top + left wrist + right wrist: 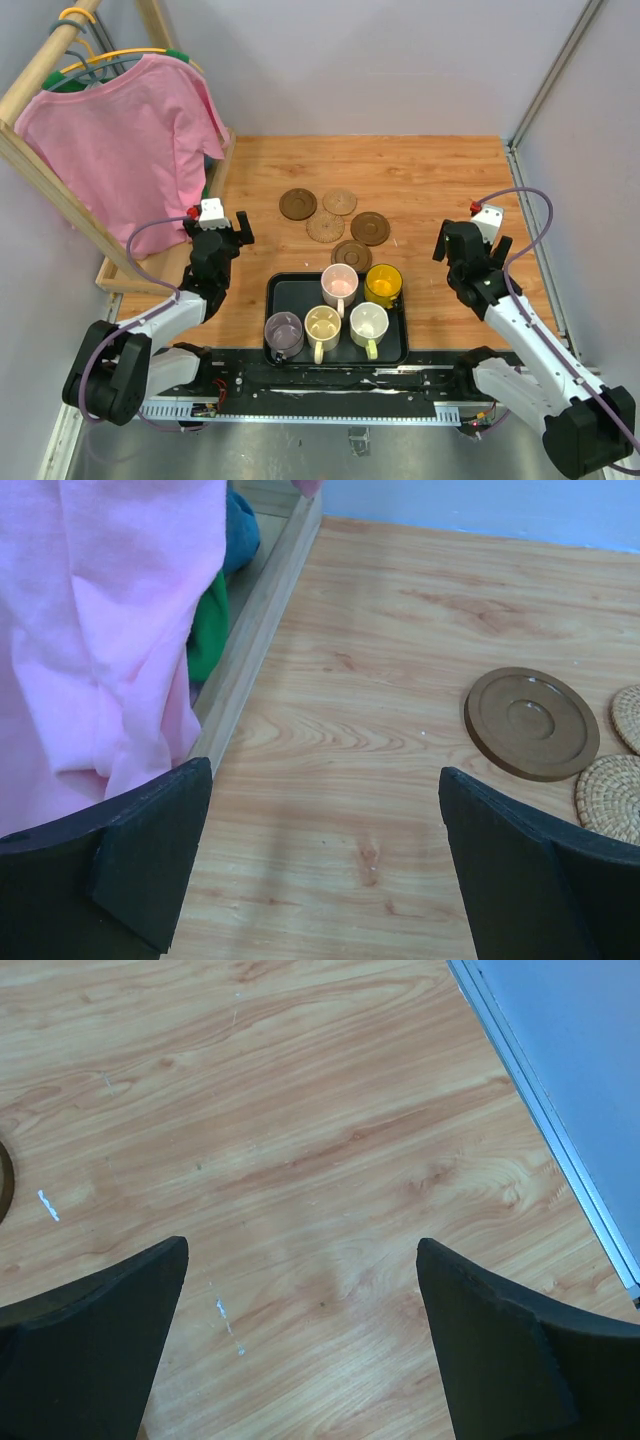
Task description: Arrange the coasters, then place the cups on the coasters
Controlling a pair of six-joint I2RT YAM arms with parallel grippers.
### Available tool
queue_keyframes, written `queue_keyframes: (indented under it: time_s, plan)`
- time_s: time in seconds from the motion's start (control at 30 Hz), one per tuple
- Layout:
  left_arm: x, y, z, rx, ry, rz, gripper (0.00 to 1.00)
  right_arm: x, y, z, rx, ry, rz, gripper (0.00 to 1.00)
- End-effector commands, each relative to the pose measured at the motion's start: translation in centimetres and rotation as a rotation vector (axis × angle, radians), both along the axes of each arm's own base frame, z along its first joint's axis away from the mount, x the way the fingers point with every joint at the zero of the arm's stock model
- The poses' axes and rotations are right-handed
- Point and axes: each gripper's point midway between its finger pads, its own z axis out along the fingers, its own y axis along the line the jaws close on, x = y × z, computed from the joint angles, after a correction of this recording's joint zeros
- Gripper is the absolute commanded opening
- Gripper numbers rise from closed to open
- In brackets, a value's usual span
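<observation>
**Overhead view**
- Table (pixel 430 170): pale wood top.
- Tray (pixel 282 292): black, rectangular, at the near edge between the two arms. It holds all five cups upright. Pink cup (pixel 339 284) and amber cup (pixel 383 284) are in the far row. Purple cup (pixel 283 332), cream cup (pixel 323 326) and pale green cup (pixel 368 322) are in the near row.
- Coasters: five, flat on the bare table just beyond the tray in a loose cluster, none under a cup. They are the far-left dark coaster (pixel 297 204), tan coaster (pixel 339 201), woven coaster (pixel 325 227), right dark coaster (pixel 370 228) and nearest coaster (pixel 351 255). The last is partly hidden behind the tray rim and the pink cup.
- Left pincer (pixel 218 224): spread wide, holding nothing, left of the tray.
- Right pincer (pixel 470 240): spread wide, holding nothing, right of the tray.
- Pink shirt (pixel 120 140): on a hanger on a wooden rack (pixel 40 70), far left.

**Left wrist view**
- Left pincer (pixel 325 860): black fingers far apart over bare wood.
- Far-left dark coaster (pixel 531 722): whole, with a raised rim.
- Tan coaster (pixel 628 718) and woven coaster (pixel 612 798): both cut off at the right edge.
- Pink shirt (pixel 100 630): fills the left side. Green cloth (pixel 208 630) and blue cloth (pixel 240 530) are partly hidden behind it.

**Right wrist view**
- Right pincer (pixel 300 1340): fingers wide apart, nothing between them but table (pixel 300 1110).
- Dark sliver (pixel 3 1180) at the left edge: too cropped to identify.
- Metal rail (pixel 540 1110): runs along the table's right border.
</observation>
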Motion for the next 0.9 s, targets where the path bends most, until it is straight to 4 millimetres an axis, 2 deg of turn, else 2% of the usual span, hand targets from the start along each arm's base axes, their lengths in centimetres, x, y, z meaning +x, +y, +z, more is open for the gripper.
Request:
queue_keyframes:
  time_s: [0.0,0.13,0.4,0.5,0.63,0.77,0.87]
  plan:
    - [0.5,0.3,1.1,0.002,-0.027,0.029,1.00,-0.2,-1.0,0.3,-0.034,0.018,-0.048,0.98]
    - [0.3,0.7,1.2,0.001,-0.035,0.051,1.00,-0.3,-1.0,0.2,-0.031,0.010,-0.046,0.98]
    - [0.1,0.3,1.2,0.004,-0.030,0.016,1.00,-0.2,-0.9,1.0,-0.021,-0.037,-0.023,0.98]
    - [-0.2,0.2,1.9,0.000,-0.052,0.007,1.00,0.1,-0.5,1.6,-0.016,-0.067,0.012,0.98]
    - [-0.4,0.7,3.5,-0.002,-0.097,0.025,1.00,1.1,0.7,2.6,-0.008,-0.118,0.090,0.98]
    - [-0.1,2.3,4.0,-0.019,-0.097,0.137,1.00,2.6,1.6,3.7,-0.011,-0.150,0.135,0.98]
    - [0.7,1.3,4.3,-0.010,-0.078,0.086,1.00,3.9,2.0,4.2,-0.040,-0.123,0.148,0.99]
